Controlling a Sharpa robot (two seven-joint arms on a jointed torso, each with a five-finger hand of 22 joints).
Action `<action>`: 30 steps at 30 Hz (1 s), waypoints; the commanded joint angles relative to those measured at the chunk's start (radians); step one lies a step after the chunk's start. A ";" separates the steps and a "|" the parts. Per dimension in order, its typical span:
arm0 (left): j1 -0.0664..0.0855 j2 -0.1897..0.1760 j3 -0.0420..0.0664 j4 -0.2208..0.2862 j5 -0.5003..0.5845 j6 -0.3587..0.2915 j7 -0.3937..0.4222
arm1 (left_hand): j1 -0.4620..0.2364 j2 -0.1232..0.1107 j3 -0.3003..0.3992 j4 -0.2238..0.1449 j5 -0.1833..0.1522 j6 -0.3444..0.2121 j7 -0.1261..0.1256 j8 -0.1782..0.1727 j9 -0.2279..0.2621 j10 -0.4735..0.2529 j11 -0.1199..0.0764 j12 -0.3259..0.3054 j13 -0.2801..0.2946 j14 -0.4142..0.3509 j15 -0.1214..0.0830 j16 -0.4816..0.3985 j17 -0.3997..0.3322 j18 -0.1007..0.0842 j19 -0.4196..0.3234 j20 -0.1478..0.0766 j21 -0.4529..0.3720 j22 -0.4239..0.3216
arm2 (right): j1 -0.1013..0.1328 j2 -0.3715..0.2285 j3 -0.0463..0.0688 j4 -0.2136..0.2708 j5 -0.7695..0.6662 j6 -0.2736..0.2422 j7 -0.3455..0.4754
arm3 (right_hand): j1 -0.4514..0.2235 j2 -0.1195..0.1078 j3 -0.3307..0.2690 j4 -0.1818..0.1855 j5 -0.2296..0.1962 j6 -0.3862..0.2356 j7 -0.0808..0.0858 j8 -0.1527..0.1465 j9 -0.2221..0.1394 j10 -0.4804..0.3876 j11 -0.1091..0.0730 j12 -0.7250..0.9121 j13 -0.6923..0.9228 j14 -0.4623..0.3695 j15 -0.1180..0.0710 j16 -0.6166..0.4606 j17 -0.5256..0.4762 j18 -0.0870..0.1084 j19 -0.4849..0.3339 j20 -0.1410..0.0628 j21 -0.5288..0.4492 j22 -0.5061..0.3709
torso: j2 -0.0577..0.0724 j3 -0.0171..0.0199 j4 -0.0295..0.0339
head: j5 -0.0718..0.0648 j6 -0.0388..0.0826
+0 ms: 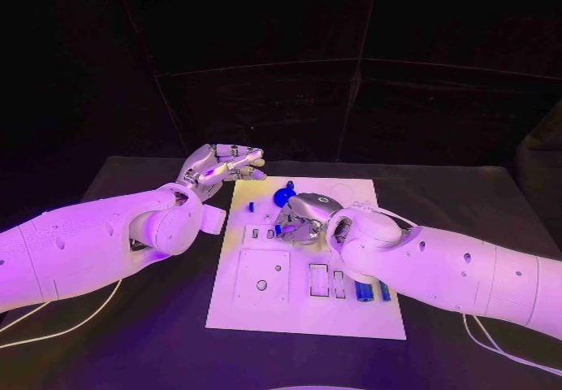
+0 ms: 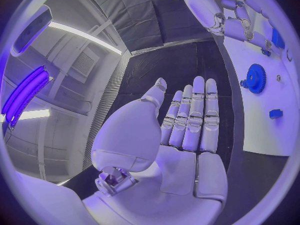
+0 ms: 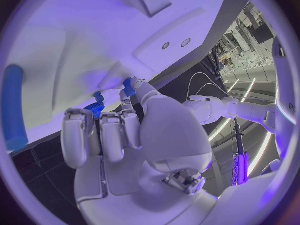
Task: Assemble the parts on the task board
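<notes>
Head view: white rectangular task board (image 1: 307, 313) mid black table (image 1: 492, 195), long axis running away from me. Round blue gear part (image 1: 283, 196) flat near far end. My right hand (image 1: 297, 219) over board centre, fingers curled in; grip unclear. My left hand (image 1: 222, 169) off board's far-left corner, fingers straight, empty.

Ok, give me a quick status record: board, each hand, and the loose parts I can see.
board: white task board in the middle of the black table
left hand: left hand raised off the board's far left corner, fingers straight, holding nothing
right hand: right hand low over the board's middle, fingers curled; a small blue part at its fingertips, hold uncertain
gear: blue gear on the board just beyond the right hand
other parts: blue pieces near the board's right edge
</notes>
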 commanded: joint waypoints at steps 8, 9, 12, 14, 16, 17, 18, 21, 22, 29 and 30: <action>0.002 0.003 0.001 -0.001 0.003 0.014 0.004 | 0.007 0.007 0.002 -0.006 0.003 0.007 0.000 -0.004 0.000 0.004 -0.003 -0.005 -0.001 -0.005 0.005 -0.004 0.001 0.007 0.004 0.001 -0.002 -0.001 | -0.003 0.007 -0.001 -0.004 -0.043 0.041 -0.007 | -0.009 0.001 0.005 0.001 -0.008 0.006 0.001 0.005 0.000 0.020 0.000 -0.006 0.150 0.084 -0.001 0.001 0.162 -0.006 0.038 -0.004 0.000 0.110 | 0.000 0.0003 -0.0004 | 0.002 -0.004; 0.002 0.003 0.001 -0.001 0.003 0.014 0.004 | 0.007 0.007 0.002 -0.006 0.003 0.007 0.000 -0.004 0.000 0.004 -0.003 -0.005 -0.001 -0.005 0.005 -0.004 0.001 0.007 0.004 0.001 -0.002 -0.001 | -0.003 0.006 -0.001 -0.004 -0.044 0.042 -0.008 | -0.009 0.001 0.005 0.001 -0.008 0.006 0.001 0.005 0.000 0.020 0.000 -0.006 0.150 0.084 -0.001 0.001 0.162 -0.006 0.038 -0.004 0.000 0.110 | 0.000 0.0007 -0.0008 | 0.003 -0.004; 0.002 0.002 0.001 -0.002 0.003 0.014 0.004 | 0.007 0.007 0.002 -0.006 0.003 0.007 0.000 -0.004 0.000 0.004 -0.003 -0.005 -0.001 -0.005 0.005 -0.004 0.001 0.007 0.004 0.001 -0.002 -0.001 | -0.003 0.005 -0.001 -0.004 -0.046 0.043 -0.009 | -0.010 0.000 0.005 0.001 -0.009 0.006 0.001 0.005 0.000 0.020 0.000 -0.006 0.149 0.084 -0.001 0.001 0.162 -0.006 0.038 -0.004 0.000 0.110 | 0.000 0.0004 -0.0012 | 0.003 -0.005; 0.002 0.002 0.001 -0.002 0.003 0.014 0.004 | 0.007 0.007 0.002 -0.006 0.003 0.007 0.000 -0.004 0.000 0.004 -0.003 -0.005 -0.001 -0.005 0.005 -0.004 0.001 0.007 0.004 0.001 -0.002 -0.001 | -0.003 0.004 -0.001 -0.003 -0.047 0.045 -0.010 | -0.010 -0.001 0.006 0.001 -0.010 0.006 0.001 0.005 0.000 0.019 0.000 -0.007 0.148 0.084 -0.001 0.001 0.161 -0.006 0.038 -0.004 0.000 0.110 | 0.000 0.0003 -0.0013 | 0.003 -0.004; 0.002 0.002 0.001 -0.003 0.003 0.014 0.004 | 0.007 0.007 0.002 -0.006 0.003 0.007 0.000 -0.004 0.000 0.004 -0.003 -0.005 -0.001 -0.005 0.005 -0.004 0.001 0.007 0.004 0.001 -0.002 -0.001 | -0.003 0.004 -0.001 -0.003 -0.047 0.050 -0.010 | -0.011 -0.002 0.006 0.001 -0.011 0.005 0.001 0.004 0.000 0.019 0.000 -0.008 0.148 0.083 -0.001 0.000 0.160 -0.006 0.038 -0.004 0.000 0.110 | 0.000 0.0001 -0.0014 | 0.003 -0.004; 0.002 0.002 0.001 -0.003 0.003 0.014 0.004 | 0.007 0.007 0.002 -0.006 0.003 0.007 0.000 -0.004 0.000 0.004 -0.003 -0.005 -0.001 -0.005 0.005 -0.004 0.001 0.007 0.004 0.001 -0.002 -0.001 | -0.003 0.004 -0.001 -0.002 -0.048 0.052 -0.011 | -0.012 -0.003 0.006 0.001 -0.012 0.005 0.002 0.004 0.000 0.019 0.000 -0.008 0.148 0.083 -0.001 0.000 0.160 -0.006 0.038 -0.004 0.000 0.110 | 0.000 0.0001 -0.0010 | 0.004 -0.004; 0.002 0.002 0.001 -0.003 0.003 0.014 0.004 | 0.007 0.007 0.002 -0.006 0.003 0.007 0.000 -0.004 0.000 0.004 -0.003 -0.005 -0.001 -0.005 0.005 -0.004 0.001 0.007 0.004 0.001 -0.002 -0.001 | -0.003 0.004 -0.001 -0.002 -0.048 0.054 -0.011 | -0.012 -0.004 0.006 0.001 -0.012 0.005 0.002 0.004 0.000 0.019 0.000 -0.008 0.148 0.083 -0.001 0.000 0.160 -0.006 0.038 -0.004 0.000 0.110 | 0.000 0.0002 -0.0009 | 0.004 -0.004; 0.002 0.003 0.001 -0.003 0.003 0.014 0.004 | 0.007 0.007 0.002 -0.006 0.003 0.007 0.000 -0.004 0.000 0.004 -0.003 -0.005 -0.001 -0.005 0.005 -0.004 0.001 0.007 0.004 0.001 -0.002 -0.001 | -0.003 0.005 -0.001 -0.001 -0.052 0.059 -0.013 | -0.015 -0.008 0.005 0.001 -0.014 0.004 0.002 0.003 0.000 0.018 0.000 -0.010 0.147 0.083 -0.001 0.000 0.160 -0.005 0.037 -0.004 -0.001 0.109 | 0.000 0.0003 -0.0002 | 0.003 -0.005; 0.002 0.003 0.001 -0.003 0.003 0.014 0.004 | 0.007 0.007 0.002 -0.006 0.003 0.007 0.000 -0.004 0.000 0.004 -0.003 -0.005 -0.001 -0.005 0.005 -0.004 0.001 0.007 0.004 0.001 -0.002 -0.001 | -0.003 0.005 -0.001 -0.001 -0.054 0.057 -0.014 | -0.016 -0.009 0.005 0.001 -0.015 0.003 0.003 0.002 0.000 0.017 0.001 -0.011 0.146 0.083 -0.001 0.000 0.160 -0.005 0.037 -0.004 -0.001 0.109 | 0.000 0.0002 -0.0003 | 0.003 -0.005; 0.002 0.003 0.001 -0.005 0.003 0.014 0.003 | 0.007 0.007 0.002 -0.006 0.003 0.007 0.000 -0.004 0.000 0.004 -0.003 -0.005 -0.001 -0.005 0.005 -0.004 0.001 0.007 0.004 0.001 -0.002 -0.001 | -0.003 0.004 -0.001 -0.002 -0.059 0.033 -0.024 | -0.035 -0.036 0.002 0.003 -0.017 -0.055 0.020 -0.020 -0.005 -0.009 0.015 -0.047 0.116 0.084 0.010 0.001 0.162 -0.005 0.037 0.004 -0.002 0.107 | 0.000 -0.0002 -0.0017 | 0.003 -0.004; 0.002 0.003 0.001 -0.005 0.003 0.015 0.003 | 0.007 0.007 0.002 -0.006 0.003 0.007 0.000 -0.004 0.000 0.004 -0.003 -0.005 -0.001 -0.005 0.005 -0.004 0.001 0.007 0.004 0.001 -0.002 -0.001 | -0.003 0.005 -0.001 -0.002 -0.060 0.029 -0.025 | -0.037 -0.039 0.002 0.003 -0.018 -0.066 0.022 -0.020 -0.005 -0.014 0.017 -0.054 0.111 0.084 0.012 0.001 0.163 -0.005 0.036 0.006 -0.002 0.106 | 0.000 -0.0004 -0.0015 | 0.003 -0.004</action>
